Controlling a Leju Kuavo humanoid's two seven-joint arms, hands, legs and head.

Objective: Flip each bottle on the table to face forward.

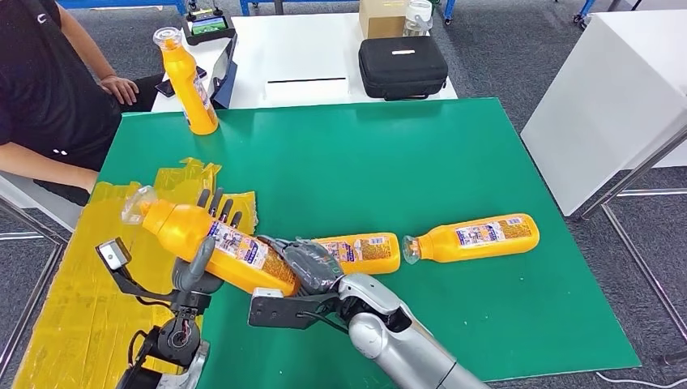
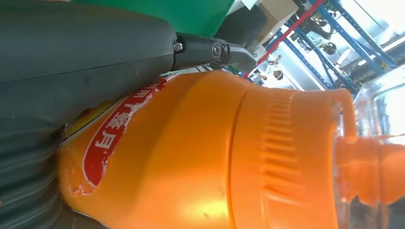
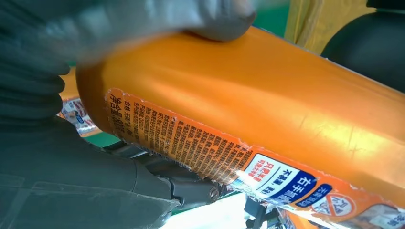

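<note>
- Person: dark top, seated beyond the far-left corner of the green table, one hand resting on their own leg.
- Yellow sheet: crumpled, covering the green table's left edge.
- Upright bottle: orange with a clear cap, standing at the green table's far-left corner.
- Left hand: cradling the held bottle from underneath near its neck, dark fingers rising behind the body.
- Held bottle: orange, lifted off the green table above its near-left part, tilted, clear cap up and to the left, printed label facing up.
- Right hand: clasped around the base end of the held bottle; the right wrist view shows its thumb pressed on the orange body.
- Middle bottle: lying on its side on the green table, just beyond the right hand, partly hidden by it.
- Right bottle: lying on its side on the green table, cap pointing toward the middle bottle, label up.
- Black case: on the white table, beyond the green table's far edge.
</note>
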